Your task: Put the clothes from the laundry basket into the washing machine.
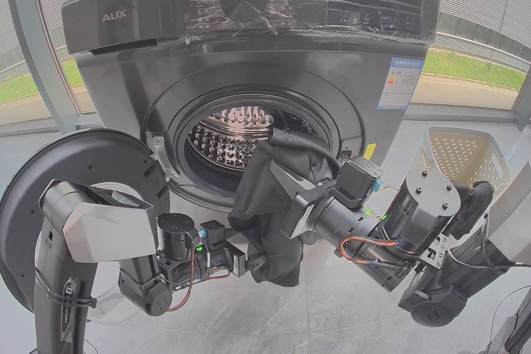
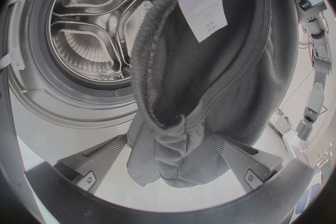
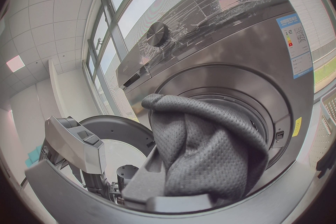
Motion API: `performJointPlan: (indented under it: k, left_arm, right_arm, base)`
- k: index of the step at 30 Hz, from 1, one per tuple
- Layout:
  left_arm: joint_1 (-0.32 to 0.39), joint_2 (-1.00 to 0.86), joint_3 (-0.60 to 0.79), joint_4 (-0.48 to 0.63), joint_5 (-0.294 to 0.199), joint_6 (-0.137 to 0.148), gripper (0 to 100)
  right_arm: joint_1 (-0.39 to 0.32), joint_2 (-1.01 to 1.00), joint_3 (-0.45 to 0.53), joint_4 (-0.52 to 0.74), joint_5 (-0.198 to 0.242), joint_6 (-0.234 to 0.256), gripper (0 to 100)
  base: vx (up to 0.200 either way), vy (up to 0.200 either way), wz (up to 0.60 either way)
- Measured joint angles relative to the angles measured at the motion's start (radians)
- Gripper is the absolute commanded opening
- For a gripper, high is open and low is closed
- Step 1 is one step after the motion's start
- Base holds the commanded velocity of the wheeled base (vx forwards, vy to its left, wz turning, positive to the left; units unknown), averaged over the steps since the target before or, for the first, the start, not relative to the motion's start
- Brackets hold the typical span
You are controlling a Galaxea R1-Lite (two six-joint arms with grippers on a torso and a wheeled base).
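Shirt (image 1: 271,206) hangs over the washer (image 1: 138,67) opening's 4 o'clock rim, clenched in the right tool (image 1: 279,172), left tool (image 1: 255,264) at its hem still open; next needs the left tool closing on it, then the right tool's release.

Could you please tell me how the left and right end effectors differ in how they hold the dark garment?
The left end effector is open around the lower end of the dark garment, low before the washing machine; the right end effector grips its upper part, higher, by the open drum. Only the right one is shut on it.
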Motion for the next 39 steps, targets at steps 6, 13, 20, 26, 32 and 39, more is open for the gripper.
performJointPlan:
  k: [6,13,20,26,32,39]
  left_arm:
    - [-0.003,0.01,-0.011,-0.001,-0.001,0.0,0]
    - [-0.001,0.012,-0.011,-0.003,-0.001,0.0,0]
    - [0.002,0.002,-0.007,-0.003,-0.001,0.001,0]
    - [0.014,-0.064,0.034,-0.004,0.0,0.003,0]
    - [0.042,-0.197,0.131,-0.003,0.0,0.009,0]
    - [0.09,-0.357,0.254,0.002,-0.009,0.025,0]
  right_arm:
    - [0.0,0.0,0.002,0.0,0.0,0.0,0]
    - [-0.001,0.001,0.001,-0.002,0.0,0.0,0]
    - [-0.013,0.007,0.011,-0.006,0.0,0.0,0]
    - [-0.046,0.013,0.053,-0.009,0.003,0.01,0]
    - [-0.096,0.017,0.129,-0.063,0.027,0.074,0]
    - [-0.157,0.016,0.214,-0.087,0.039,0.204,0]
  base:
    - [0.0,0.0,0.0]
    - [0.0,0.0,0.0]
    - [0.0,0.0,0.0]
    - [0.0,0.0,0.0]
    - [0.0,0.0,0.0]
    - [0.0,0.0,0.0]
